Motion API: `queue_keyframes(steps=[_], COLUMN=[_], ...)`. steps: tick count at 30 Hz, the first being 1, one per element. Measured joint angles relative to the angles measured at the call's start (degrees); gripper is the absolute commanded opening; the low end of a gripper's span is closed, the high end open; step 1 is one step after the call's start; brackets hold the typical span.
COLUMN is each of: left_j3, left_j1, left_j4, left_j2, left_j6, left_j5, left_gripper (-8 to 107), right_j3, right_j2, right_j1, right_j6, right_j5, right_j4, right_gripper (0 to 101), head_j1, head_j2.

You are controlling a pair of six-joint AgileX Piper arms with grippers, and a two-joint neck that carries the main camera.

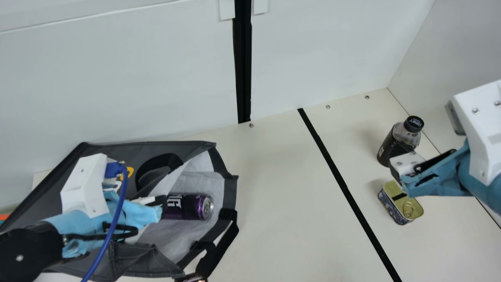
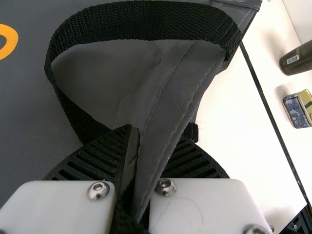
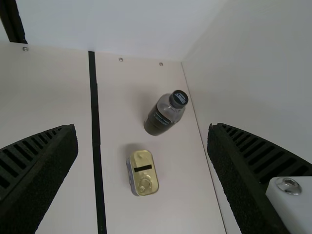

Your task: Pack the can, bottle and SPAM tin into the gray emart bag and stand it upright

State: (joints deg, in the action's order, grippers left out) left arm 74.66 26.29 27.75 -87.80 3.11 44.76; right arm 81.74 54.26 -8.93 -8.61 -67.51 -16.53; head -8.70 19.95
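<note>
The gray bag [image 1: 113, 258] lies on its side at the left, mouth toward the table's middle, with the purple can [image 1: 188, 206] inside on the pale lining. My left gripper [image 1: 160, 203] is at the bag's mouth; in the left wrist view my left gripper [image 2: 136, 161] is shut on the bag's edge, beside the black handle [image 2: 141, 22]. At the right stand the dark bottle [image 1: 399, 141] and, nearer the front, the SPAM tin [image 1: 401, 203]. My right gripper [image 1: 399, 172] is above them; the right wrist view shows my right gripper [image 3: 141, 156] open, with the tin [image 3: 143, 173] and bottle [image 3: 165, 113] below.
A black tape line [image 1: 340, 180] runs across the table between the bag and the bottle and tin. White walls [image 1: 117, 78] stand behind and at the right. A blue cable [image 1: 117, 219] hangs along my left arm.
</note>
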Motion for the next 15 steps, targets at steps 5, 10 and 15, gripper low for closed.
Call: queue_keyframes(steps=[5,10,15], left_j3=[0.0,0.0,0.0], left_j1=[0.0,0.0,0.0], left_j4=[0.0,0.0,0.0], left_j2=[0.0,0.0,0.0], left_j6=[0.0,0.0,0.0], left_j5=[0.0,0.0,0.0], left_gripper=[-8,-8,-8], right_j3=[0.2,-1.4,-2.4], right_j2=[-0.8,-2.0,-3.4], right_j1=[1.3,-0.2,-3.1], right_j6=[4.1,5.5,4.7], right_j5=[-2.3,-2.6,-2.5], right_j4=[-3.5,-3.6,-1.9], right_gripper=[95,95,95], head_j1=[0.0,0.0,0.0], head_j2=[0.0,-0.1,-0.1])
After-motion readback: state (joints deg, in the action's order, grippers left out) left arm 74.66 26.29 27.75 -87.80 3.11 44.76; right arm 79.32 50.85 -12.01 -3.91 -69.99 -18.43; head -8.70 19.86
